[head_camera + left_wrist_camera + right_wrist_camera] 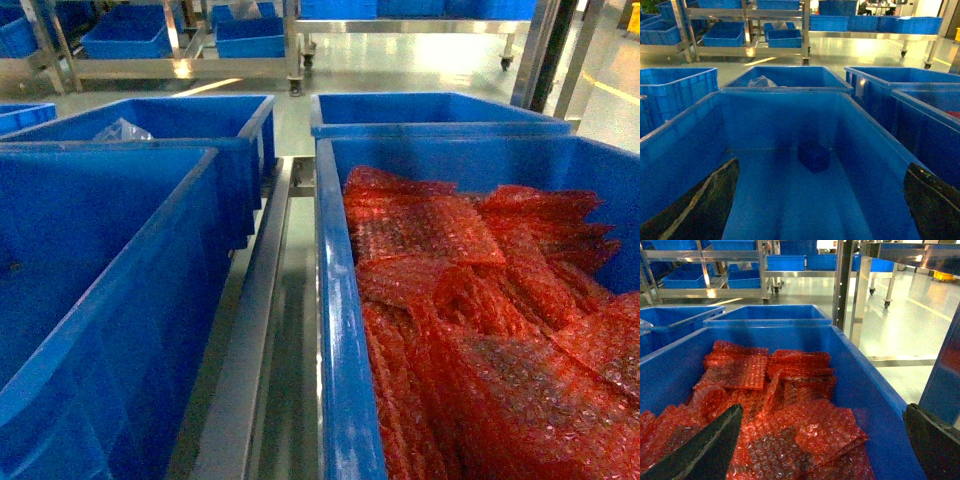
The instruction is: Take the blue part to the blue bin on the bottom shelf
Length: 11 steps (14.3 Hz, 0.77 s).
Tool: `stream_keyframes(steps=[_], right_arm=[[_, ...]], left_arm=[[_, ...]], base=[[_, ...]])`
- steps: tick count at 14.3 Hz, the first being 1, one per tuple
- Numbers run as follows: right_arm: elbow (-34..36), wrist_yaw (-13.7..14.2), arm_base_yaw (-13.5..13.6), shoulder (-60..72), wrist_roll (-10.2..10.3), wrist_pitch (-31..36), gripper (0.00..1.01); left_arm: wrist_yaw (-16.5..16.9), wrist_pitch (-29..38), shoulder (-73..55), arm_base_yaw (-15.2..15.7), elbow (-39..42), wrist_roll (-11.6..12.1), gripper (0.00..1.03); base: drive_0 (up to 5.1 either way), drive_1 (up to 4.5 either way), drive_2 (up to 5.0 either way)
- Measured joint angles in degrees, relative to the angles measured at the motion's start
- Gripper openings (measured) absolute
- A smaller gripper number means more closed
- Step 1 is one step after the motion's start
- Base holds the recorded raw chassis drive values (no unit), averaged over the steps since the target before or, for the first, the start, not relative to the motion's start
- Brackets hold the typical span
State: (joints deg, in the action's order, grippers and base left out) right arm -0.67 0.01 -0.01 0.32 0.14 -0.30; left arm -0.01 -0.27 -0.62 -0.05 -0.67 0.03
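Note:
The blue part (813, 156), a small dark blue block, lies on the floor of a large blue bin (785, 93), near its far wall. My left gripper (820, 205) hangs open inside this bin, short of the part, its black fingers (705, 205) spread wide and empty. In the head view the bin's wall hides the part. My right gripper (820, 445) is open over another bin (865, 390), nothing between its fingers. Across the floor, the bottom shelf (720, 51) of a steel rack carries blue bins (725, 35). No gripper shows in the head view.
The right bin (335, 300) is full of red bubble-wrap bags (480, 320). Beyond the left bin (100, 250) another bin holds a clear plastic bag (120, 130). A metal rail (255, 330) runs between the bins. A steel upright (842, 285) stands to the right.

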Motion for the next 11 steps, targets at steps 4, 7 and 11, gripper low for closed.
stream_keyframes(steps=[4, 7, 11], right_arm=[[0.0, 0.0, 0.0, 0.0, 0.0, 0.0, 0.98], [0.0, 0.0, 0.0, 0.0, 0.0, 0.0, 0.98], [0.0, 0.0, 0.0, 0.0, 0.0, 0.0, 0.98]], left_arm=[[0.0, 0.0, 0.0, 0.0, 0.0, 0.0, 0.98], [0.0, 0.0, 0.0, 0.0, 0.0, 0.0, 0.98], [0.0, 0.0, 0.0, 0.0, 0.0, 0.0, 0.98]], base=[[0.0, 0.0, 0.0], [0.0, 0.0, 0.0], [0.0, 0.0, 0.0]])
